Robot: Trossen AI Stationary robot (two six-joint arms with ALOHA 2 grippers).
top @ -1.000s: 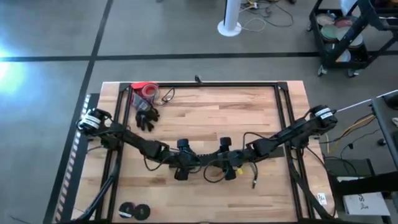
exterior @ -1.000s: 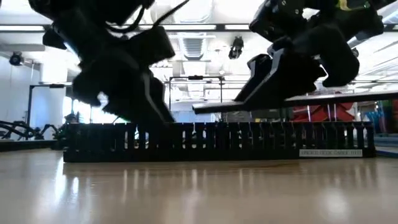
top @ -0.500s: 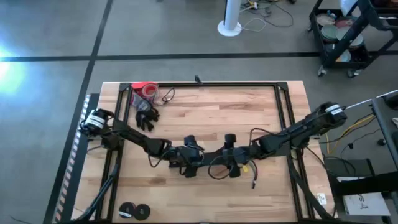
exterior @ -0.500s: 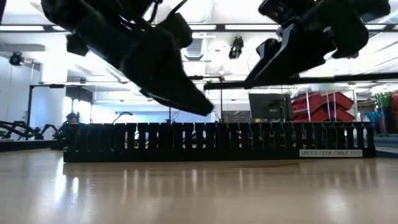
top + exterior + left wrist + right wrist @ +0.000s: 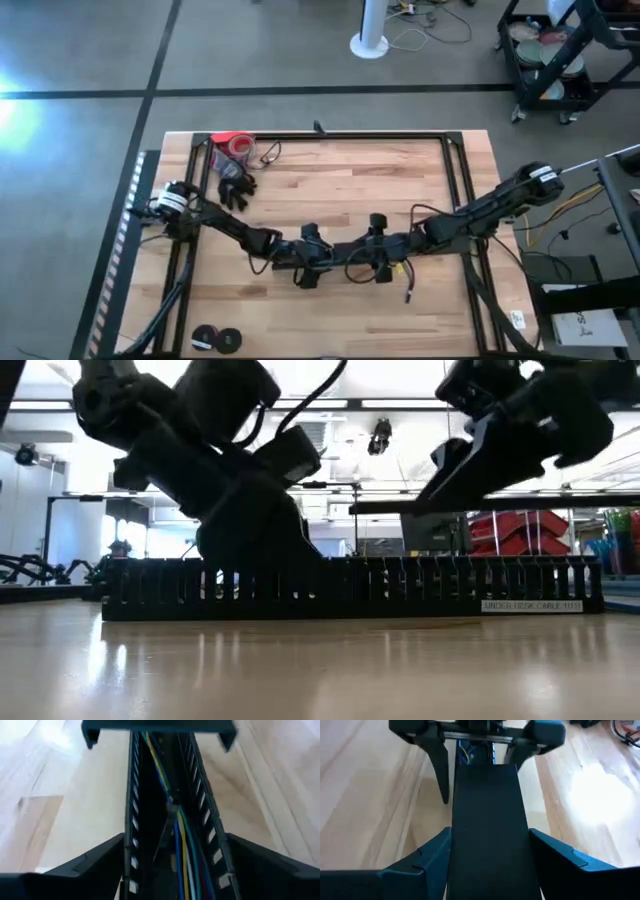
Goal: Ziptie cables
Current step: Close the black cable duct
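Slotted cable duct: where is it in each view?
Low: slotted duct across the middle.
Left wrist: runs up the centre, cables inside.
Right wrist: mostly hidden under flat strip.
High: table centre, beneath left pincer and right pincer.
Landmark: the strip, gripped by right pincer.

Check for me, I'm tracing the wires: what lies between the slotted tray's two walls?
In the left wrist view, the cables run lengthwise between the slotted tray's walls.

Slotted cable duct [image 5: 135, 820] between the left gripper [image 5: 170, 870] fingers: black, comb-pattern walls. Cables [image 5: 181, 840] inside it: yellow, blue, green. Flat cover strip [image 5: 487, 825] between the right gripper [image 5: 490, 870] fingers: plain black; table [image 5: 330, 190] light wood planks.
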